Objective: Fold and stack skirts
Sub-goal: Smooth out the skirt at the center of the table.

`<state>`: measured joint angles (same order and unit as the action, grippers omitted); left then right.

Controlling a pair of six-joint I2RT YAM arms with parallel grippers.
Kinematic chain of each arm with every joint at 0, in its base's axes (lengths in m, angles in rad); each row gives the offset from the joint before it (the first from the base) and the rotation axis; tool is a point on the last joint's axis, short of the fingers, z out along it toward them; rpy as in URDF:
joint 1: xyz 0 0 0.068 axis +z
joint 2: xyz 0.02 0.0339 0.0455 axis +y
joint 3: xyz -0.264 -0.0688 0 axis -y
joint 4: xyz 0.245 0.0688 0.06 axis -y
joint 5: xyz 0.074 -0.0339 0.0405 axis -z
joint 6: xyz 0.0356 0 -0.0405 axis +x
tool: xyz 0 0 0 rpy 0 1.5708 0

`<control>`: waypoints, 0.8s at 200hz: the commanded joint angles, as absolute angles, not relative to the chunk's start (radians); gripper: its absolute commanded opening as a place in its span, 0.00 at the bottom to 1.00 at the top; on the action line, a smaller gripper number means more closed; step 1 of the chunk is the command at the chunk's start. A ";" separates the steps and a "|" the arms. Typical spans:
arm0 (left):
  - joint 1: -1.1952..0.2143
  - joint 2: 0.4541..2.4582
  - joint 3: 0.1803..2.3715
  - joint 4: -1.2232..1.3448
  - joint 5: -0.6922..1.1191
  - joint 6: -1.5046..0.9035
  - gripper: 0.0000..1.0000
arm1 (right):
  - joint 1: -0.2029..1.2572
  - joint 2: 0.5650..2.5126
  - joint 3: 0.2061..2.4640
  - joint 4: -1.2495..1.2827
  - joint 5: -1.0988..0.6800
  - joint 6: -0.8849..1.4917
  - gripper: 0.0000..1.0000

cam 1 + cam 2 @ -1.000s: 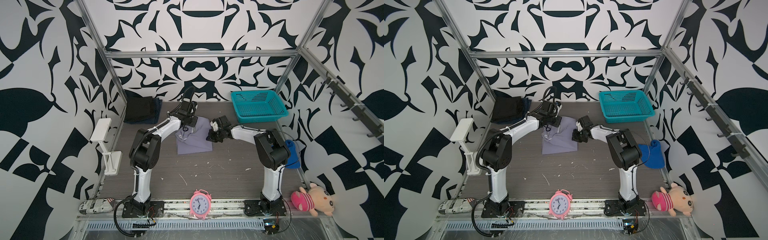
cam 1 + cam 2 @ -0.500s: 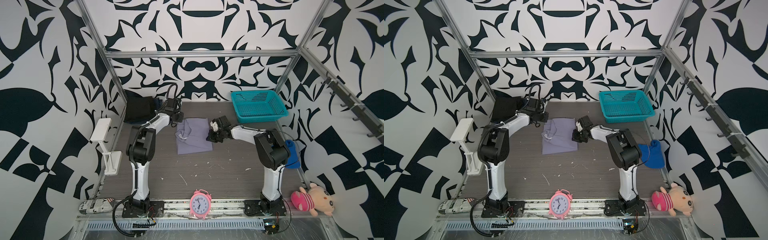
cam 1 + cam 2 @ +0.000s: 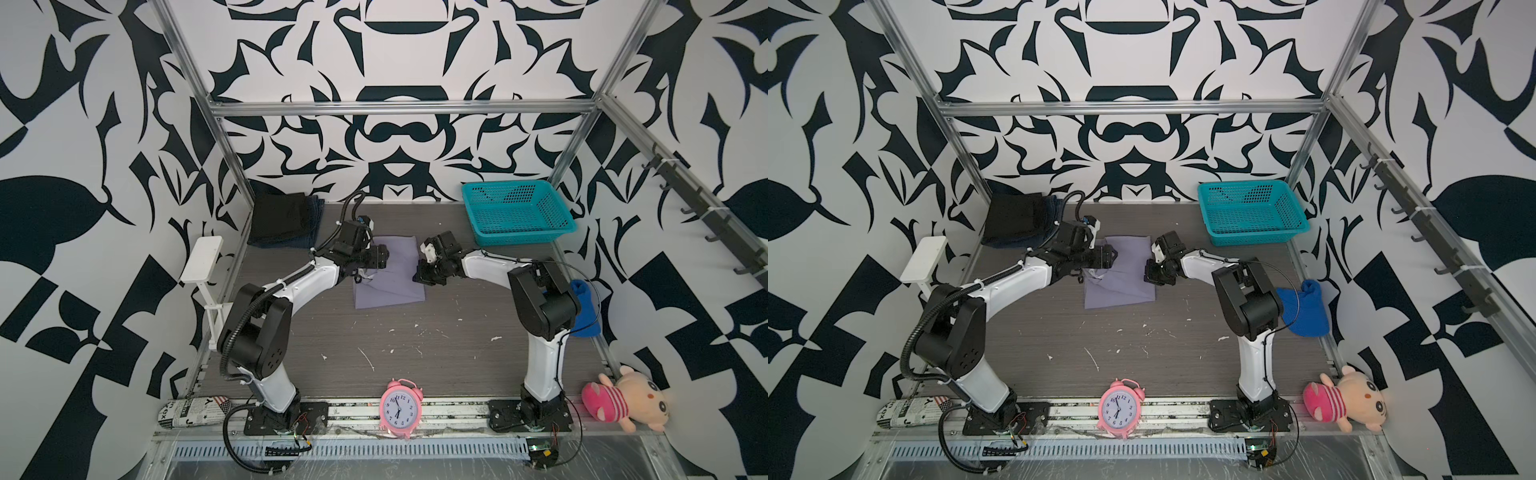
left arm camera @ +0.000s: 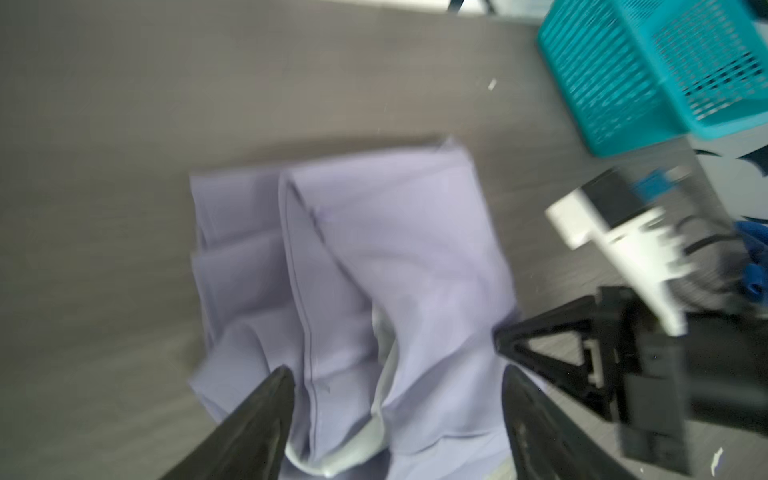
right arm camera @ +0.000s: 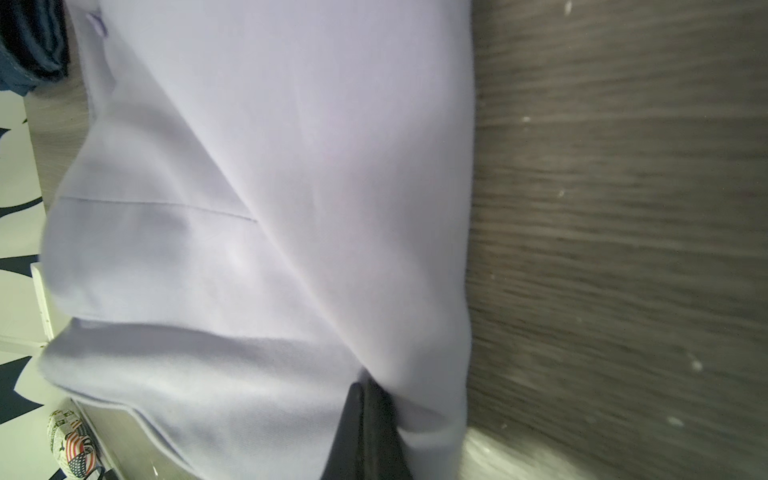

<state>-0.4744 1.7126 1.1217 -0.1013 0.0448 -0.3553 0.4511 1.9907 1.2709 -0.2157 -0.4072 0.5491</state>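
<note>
The left gripper (image 3: 383, 257) has been swung back from the dark pile in the far corner. It is now held over the lavender skirt (image 3: 390, 282), at the edge on its own arm's side. Its jaws were shut a second ago. Now they are seen wide apart in the left wrist view, with rumpled folds of the cloth under them, and nothing is held.

The right gripper (image 3: 419, 275) has not been moved. It is kept at the skirt's other edge, across from the left gripper. Its jaws are shut tight on the cloth, which is seen lifted up to its tips in the right wrist view.

The lavender skirt is laid on the tabletop (image 3: 415, 345) between the two grippers, partly folded. Behind the left gripper, well apart from it, the black skirt (image 3: 282, 216) is laid folded on top of the denim skirt (image 3: 318, 216), of which only an edge is shown.

Past the right gripper, on the far side and near it, a teal basket (image 3: 523, 237) is set on the tabletop. Its holed floor is seen through its open top in both top views.
</note>
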 commanded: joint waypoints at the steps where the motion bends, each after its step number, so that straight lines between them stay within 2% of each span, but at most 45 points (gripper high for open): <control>1: -0.481 1.766 1.109 -0.097 0.033 -0.431 0.83 | 0.448 1.977 1.309 -0.258 -0.402 0.525 0.02; 7: -0.483 1.781 1.109 -0.093 0.034 -0.434 0.80 | 0.449 1.977 1.307 -0.255 -0.401 0.526 0.02; 19: -0.491 1.807 1.108 -0.086 0.027 -0.436 0.63 | 0.449 1.981 1.309 -0.250 -0.403 0.531 0.03; 27: -0.496 1.812 1.101 -0.086 0.023 -0.440 0.50 | 0.449 1.985 1.311 -0.251 -0.405 0.534 0.03; 40: -0.511 1.792 1.068 -0.060 -0.003 -0.443 0.21 | 0.449 1.988 1.316 -0.250 -0.403 0.535 0.04; 53: -0.521 1.756 1.024 -0.027 -0.024 -0.448 0.06 | 0.449 1.992 1.321 -0.248 -0.403 0.534 0.05; 64: -0.523 1.719 0.996 -0.009 -0.042 -0.455 0.00 | 0.449 1.993 1.324 -0.247 -0.400 0.534 0.05; 107: -0.532 1.590 0.857 0.072 -0.099 -0.458 0.00 | 0.448 2.014 1.346 -0.276 -0.364 0.549 0.06; 160: -0.546 1.569 0.715 0.118 -0.102 -0.468 0.00 | 0.435 2.065 1.368 -0.330 -0.322 0.571 0.06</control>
<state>-0.5365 1.5723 0.7692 0.0895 -0.0742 -0.4538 0.4465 2.0472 1.3457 -0.2722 -0.3794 0.5568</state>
